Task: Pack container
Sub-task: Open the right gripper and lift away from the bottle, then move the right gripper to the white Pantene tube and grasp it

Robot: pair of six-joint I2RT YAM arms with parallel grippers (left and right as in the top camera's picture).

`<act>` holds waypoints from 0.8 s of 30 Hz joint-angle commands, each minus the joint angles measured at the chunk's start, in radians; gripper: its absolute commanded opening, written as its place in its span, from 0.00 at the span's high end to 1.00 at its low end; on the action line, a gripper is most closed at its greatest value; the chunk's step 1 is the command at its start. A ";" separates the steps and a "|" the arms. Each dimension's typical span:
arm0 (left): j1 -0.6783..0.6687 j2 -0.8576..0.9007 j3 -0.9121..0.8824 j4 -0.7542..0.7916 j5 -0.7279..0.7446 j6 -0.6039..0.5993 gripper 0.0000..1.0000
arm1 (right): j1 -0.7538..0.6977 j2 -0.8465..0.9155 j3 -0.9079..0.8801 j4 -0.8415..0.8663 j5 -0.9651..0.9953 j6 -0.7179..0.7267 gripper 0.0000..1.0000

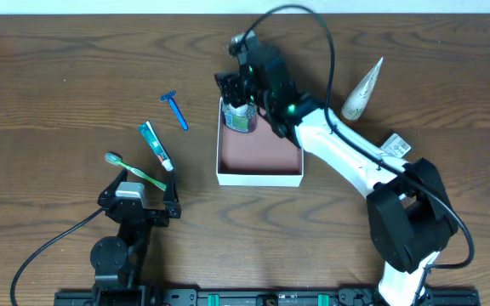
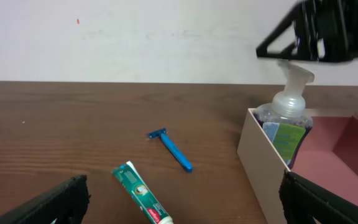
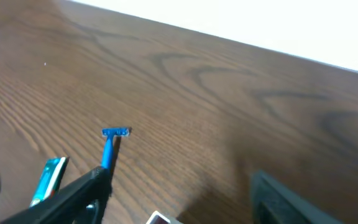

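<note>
The container (image 1: 260,155) sits on the desk (image 1: 49,76), pump bottle (image 1: 240,117) upright in its far-left corner. Right tool (image 1: 238,89) hovers over the pump, spread and empty; left tool (image 1: 143,189) gapes wide (idle). Light, stiff cardboard probably — hold a wall.

Pump bottle (image 2: 285,120) upright in container (image 2: 259,159) corner (razor (image 2: 175,152) outside)

bottle top (image 2: 295,76): behind right pincer (image 1: 236,90) | container (image 2: 260,163): cropped | label (image 2: 284,138): seemingly illegible
</note>
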 commanded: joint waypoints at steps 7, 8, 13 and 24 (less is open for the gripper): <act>0.003 -0.006 -0.017 -0.034 0.018 0.006 0.02 | 0.011 -0.032 0.306 -0.309 0.003 -0.058 0.16; 0.003 -0.006 -0.017 -0.034 0.018 0.006 0.02 | 0.008 -0.036 0.342 -0.367 0.019 -0.048 0.14; 0.003 -0.006 -0.017 -0.034 0.018 0.006 0.02 | -0.018 -0.058 0.518 -0.744 0.275 0.083 0.12; 0.003 -0.006 -0.017 -0.034 0.018 0.006 0.02 | -0.149 -0.060 0.593 -1.142 0.507 0.303 0.10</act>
